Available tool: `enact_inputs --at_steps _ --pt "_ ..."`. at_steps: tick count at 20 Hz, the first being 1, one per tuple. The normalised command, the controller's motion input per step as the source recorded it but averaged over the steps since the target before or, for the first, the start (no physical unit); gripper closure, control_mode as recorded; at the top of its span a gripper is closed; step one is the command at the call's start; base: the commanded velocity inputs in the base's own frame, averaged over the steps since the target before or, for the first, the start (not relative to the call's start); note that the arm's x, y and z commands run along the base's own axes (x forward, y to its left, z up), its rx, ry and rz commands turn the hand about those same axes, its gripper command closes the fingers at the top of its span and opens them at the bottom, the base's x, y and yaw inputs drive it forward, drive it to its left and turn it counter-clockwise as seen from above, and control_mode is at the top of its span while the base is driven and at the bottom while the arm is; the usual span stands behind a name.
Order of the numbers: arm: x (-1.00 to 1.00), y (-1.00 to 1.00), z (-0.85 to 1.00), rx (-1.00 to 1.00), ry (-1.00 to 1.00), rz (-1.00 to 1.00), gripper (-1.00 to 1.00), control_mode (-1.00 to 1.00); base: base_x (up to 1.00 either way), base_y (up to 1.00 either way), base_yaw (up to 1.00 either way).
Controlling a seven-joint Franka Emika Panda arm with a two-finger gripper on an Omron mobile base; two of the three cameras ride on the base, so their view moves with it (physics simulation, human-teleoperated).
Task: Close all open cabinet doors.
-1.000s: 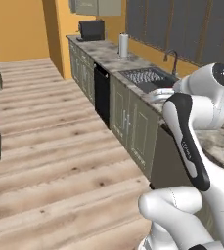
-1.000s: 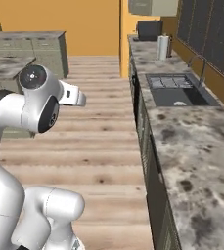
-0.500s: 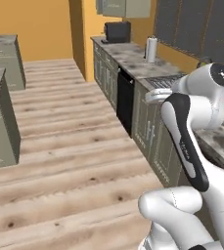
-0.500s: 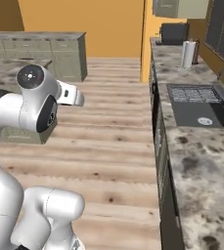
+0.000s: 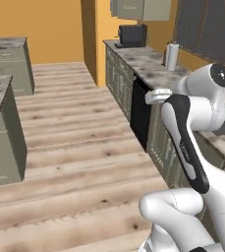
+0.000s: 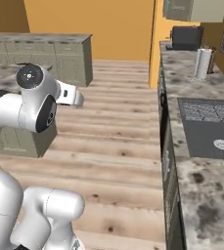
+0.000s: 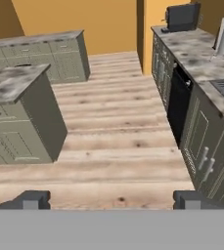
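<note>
Since the gripper [image 7: 112,200] has its two tips spread wide with nothing between them and nothing in reach, the step in hand reads as the approach, not a push. The wall cabinet [image 5: 139,9] carrying the cabinet doors [image 6: 194,10] sits well ahead of the gripper, up and to its right, above the far end of the counter [image 5: 143,64] and right over the dark appliance [image 5: 132,35], beyond the paper towel roll [image 6: 203,62]. To do this well, I'd say bring the base closer along the counter first, then raise the hand far above its present height. Come at the outer face of any swung-out door near its free edge, away from the hinge, and push flat with the fingers rather than trying to grab. Keep the elbow off the counter edge and the island [image 7: 15,83], which lies to the gripper's left. The doors' lower part shows, cut by the top edge. They stand upright, long axis vertical, panel faces turned out toward the aisle. Can't tell which door is ajar or by how much, and handles aren't readable.
</note>
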Motion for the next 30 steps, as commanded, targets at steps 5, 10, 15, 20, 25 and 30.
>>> enact_inputs --at_steps 5,10,15,20,25,30 --pt "0.0 0.0 0.0 0.0 0.0 0.0 -1.0 1.0 0.86 0.22 0.09" --pt "0.0 0.0 0.0 0.0 0.0 0.0 -1.0 1.0 0.87 0.23 0.06" --pt "0.0 0.0 0.0 0.0 0.0 0.0 -1.0 1.0 0.9 0.23 0.04" --pt "0.0 0.0 0.0 0.0 0.0 0.0 -1.0 1.0 0.9 0.23 0.06" --pt "0.0 0.0 0.0 0.0 0.0 0.0 -1.0 1.0 0.89 0.22 0.07" --pt "0.0 0.0 0.0 0.0 0.0 0.0 -1.0 1.0 0.89 0.21 0.08"
